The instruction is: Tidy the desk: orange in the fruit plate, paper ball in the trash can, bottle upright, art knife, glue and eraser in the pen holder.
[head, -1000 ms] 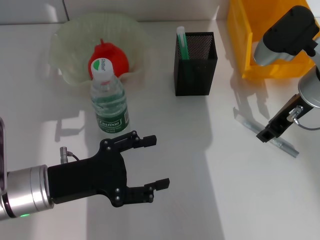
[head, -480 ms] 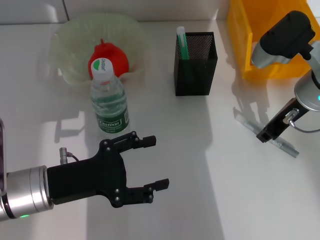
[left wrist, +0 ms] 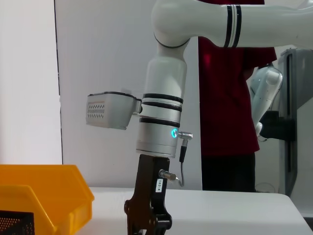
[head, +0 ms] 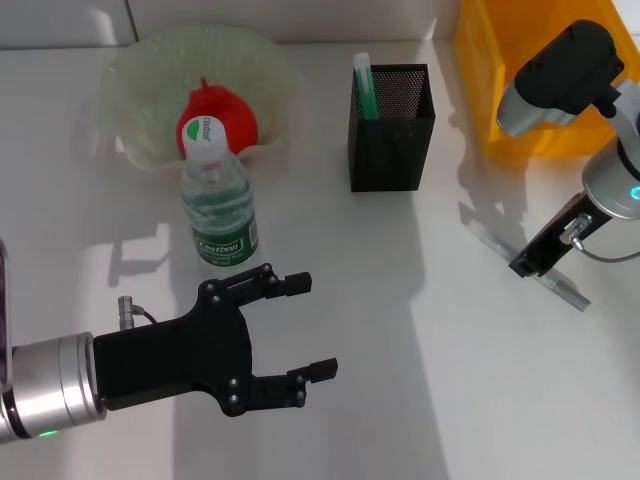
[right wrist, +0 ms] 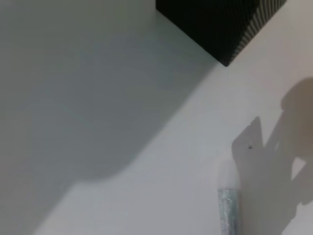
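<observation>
While the left pincer (head: 300, 330) hovered low over the near desk (head: 400, 400) with fingers spread and nothing between them, the right pincer (head: 528, 262) stood tip-down on the art knife (head: 545, 278), closing on it. The knife lay flat near the yellow trash can (head: 480, 80), to the right of the pen holder (head: 392, 128). The bottle (head: 216, 200) stood upright just before the fruit plate (head: 130, 90), which held the orange (head: 235, 115). A green-and-white stick (head: 362, 85) stood in the holder.
</observation>
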Available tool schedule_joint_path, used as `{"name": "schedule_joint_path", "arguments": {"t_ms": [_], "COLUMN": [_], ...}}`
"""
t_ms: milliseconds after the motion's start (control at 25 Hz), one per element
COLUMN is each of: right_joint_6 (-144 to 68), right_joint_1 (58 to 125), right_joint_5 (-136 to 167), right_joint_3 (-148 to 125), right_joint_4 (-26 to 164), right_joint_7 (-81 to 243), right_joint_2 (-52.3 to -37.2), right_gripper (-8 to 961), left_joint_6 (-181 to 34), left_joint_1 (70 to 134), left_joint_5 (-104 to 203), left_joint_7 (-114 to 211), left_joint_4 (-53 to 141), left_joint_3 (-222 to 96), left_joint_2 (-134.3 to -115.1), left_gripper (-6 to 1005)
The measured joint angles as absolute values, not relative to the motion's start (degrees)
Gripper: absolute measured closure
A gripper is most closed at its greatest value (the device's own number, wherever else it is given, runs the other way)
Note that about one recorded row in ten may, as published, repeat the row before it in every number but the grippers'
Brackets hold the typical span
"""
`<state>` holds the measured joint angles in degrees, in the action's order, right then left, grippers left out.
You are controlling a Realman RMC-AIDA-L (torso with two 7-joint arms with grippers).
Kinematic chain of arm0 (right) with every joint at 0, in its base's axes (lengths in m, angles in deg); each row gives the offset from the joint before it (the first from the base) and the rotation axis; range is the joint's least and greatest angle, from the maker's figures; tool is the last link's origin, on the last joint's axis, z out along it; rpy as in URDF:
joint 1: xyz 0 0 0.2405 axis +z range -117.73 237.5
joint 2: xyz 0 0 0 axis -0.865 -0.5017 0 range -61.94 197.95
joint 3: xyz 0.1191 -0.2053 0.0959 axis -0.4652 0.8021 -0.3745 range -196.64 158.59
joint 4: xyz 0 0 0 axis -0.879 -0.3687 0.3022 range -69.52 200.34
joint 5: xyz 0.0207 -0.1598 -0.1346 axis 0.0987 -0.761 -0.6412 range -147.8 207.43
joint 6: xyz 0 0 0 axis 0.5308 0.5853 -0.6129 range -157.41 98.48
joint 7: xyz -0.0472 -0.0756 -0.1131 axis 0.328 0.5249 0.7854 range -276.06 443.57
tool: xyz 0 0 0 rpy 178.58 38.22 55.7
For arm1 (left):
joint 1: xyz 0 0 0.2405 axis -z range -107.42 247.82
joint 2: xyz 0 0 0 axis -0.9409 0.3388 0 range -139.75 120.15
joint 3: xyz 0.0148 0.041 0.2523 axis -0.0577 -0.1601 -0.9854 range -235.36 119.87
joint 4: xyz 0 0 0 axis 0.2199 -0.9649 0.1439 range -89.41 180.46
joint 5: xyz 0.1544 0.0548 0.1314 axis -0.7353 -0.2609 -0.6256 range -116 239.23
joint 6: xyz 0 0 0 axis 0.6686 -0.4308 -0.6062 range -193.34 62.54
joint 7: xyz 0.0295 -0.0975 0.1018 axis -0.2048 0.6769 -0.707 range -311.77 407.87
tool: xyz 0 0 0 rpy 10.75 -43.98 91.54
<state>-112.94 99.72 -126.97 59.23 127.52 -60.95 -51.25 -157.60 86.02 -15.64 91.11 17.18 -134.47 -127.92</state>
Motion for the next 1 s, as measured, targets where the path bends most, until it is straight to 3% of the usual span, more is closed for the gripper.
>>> {"name": "schedule_joint_path", "arguments": {"t_ms": [360,600,1000], "right_joint_6": [-116.31,-100.56,-74.93], "right_joint_1": [90.37,80.80,81.36], "right_joint_5": [-113.01,-101.87,-99.90], "right_joint_3": [56.74,58.15,67.91], "right_joint_4": [152.57,163.76,151.60], "right_joint_7": [-57.33,-49.97,-42.26], "right_joint_2": [-51.22,-51.43,-51.35], "right_gripper": [812,815,817], "left_joint_6": [-157.61,-157.55,-157.58], "left_joint_1": [85.93,86.24,86.27], "left_joint_5": [-15.63,-15.63,-15.64], "left_joint_7": [91.12,91.11,91.10], "left_joint_4": [16.98,17.19,17.03], "left_joint_3": [-134.47,-134.47,-134.47], "left_joint_2": [-127.92,-128.00,-128.01], "left_gripper": [170,170,170]}}
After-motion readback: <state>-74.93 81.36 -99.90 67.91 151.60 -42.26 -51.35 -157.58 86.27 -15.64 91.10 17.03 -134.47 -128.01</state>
